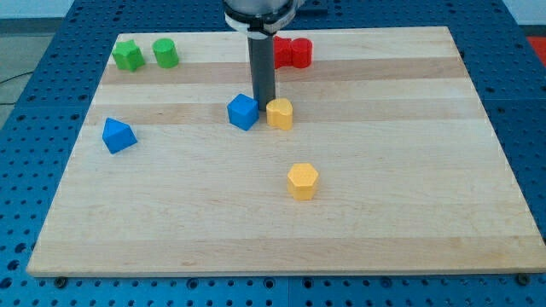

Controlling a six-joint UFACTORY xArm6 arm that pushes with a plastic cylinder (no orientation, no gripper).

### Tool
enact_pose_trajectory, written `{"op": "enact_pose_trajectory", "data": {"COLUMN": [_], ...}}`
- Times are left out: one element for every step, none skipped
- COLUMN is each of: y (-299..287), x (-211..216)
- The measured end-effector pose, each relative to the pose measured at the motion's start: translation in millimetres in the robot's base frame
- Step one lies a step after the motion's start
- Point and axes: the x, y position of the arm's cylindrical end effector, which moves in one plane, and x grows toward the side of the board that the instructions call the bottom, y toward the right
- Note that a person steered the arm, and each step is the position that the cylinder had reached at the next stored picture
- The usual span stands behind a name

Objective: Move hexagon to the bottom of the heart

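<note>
My tip (263,106) rests between a blue cube (243,112) and yellow heart (280,113); the yellow hexagon (302,181) sits below on the tabletop (409,188); there is no hand.

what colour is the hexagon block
Yellow: the hexagon shows best in the camera view, below my tip.

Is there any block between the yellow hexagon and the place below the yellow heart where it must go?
No block is in the way. The yellow hexagon already lies toward the view's bottom from the yellow heart, slightly to the view's right, with bare board between them. My tip sits between the blue cube and the heart.
</note>
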Motion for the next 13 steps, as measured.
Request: {"op": "enact_pose_trajectory", "data": {"y": [-28, -80, -81, -94, -154, -109, -58, -13, 19, 35, 49, 48, 35], "x": [13, 20, 29, 45, 48, 49, 114, 158, 192, 189, 171, 144, 119]}}
